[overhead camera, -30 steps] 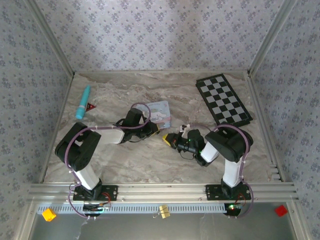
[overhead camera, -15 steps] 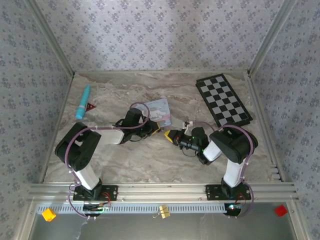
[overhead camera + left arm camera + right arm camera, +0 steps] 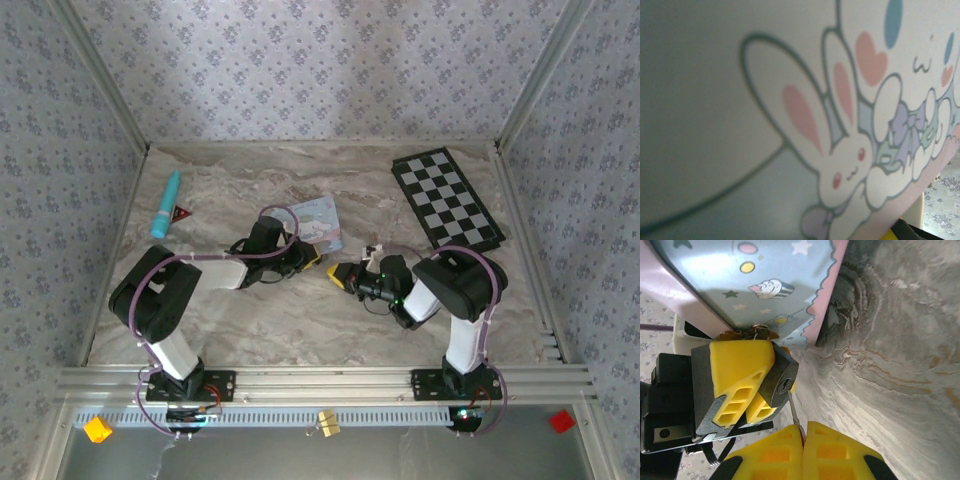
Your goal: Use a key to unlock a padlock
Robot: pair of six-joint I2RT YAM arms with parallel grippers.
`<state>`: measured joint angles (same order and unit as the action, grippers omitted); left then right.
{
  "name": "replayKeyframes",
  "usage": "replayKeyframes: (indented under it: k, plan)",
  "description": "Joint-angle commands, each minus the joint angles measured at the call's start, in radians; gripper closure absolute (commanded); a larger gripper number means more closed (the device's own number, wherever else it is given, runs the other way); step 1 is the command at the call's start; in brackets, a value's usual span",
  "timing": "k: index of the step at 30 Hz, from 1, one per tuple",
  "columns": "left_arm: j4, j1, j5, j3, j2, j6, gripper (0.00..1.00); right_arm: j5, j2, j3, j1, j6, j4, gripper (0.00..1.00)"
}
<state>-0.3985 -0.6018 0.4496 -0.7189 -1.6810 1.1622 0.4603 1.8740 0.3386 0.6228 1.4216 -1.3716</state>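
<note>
Marbled tabletop (image 3: pixel 300 325), and the two arms meet nose to nose just in front of the cartoon tin (image 3: pixel 318 222).
Left gripper (image 3: pixel 756 392) is clamped on the black padlock (image 3: pixel 781 374), holding it close under the tin's pink edge, keyhole turned toward the right gripper (image 3: pixel 804 432). That one pinches a thin key (image 3: pixel 794 412) between its yellow fingers, tip right at the keyhole; whether it's actually in, can't tell. Chessboard (image 3: pixel 447 198) lies well apart, far right.
</note>
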Motion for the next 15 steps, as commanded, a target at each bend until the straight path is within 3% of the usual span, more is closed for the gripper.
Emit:
replayKeyframes:
  k: [1,15]
  plan:
    - [-0.024,0.001,0.05,0.006,0.036,0.026,0.89,0.016,0.007,0.02,0.009,-0.012,-0.023,1.0]
    - [-0.03,-0.004,0.058,0.007,0.044,0.031,0.89,0.016,0.025,0.04,-0.001,0.0,-0.023,1.0]
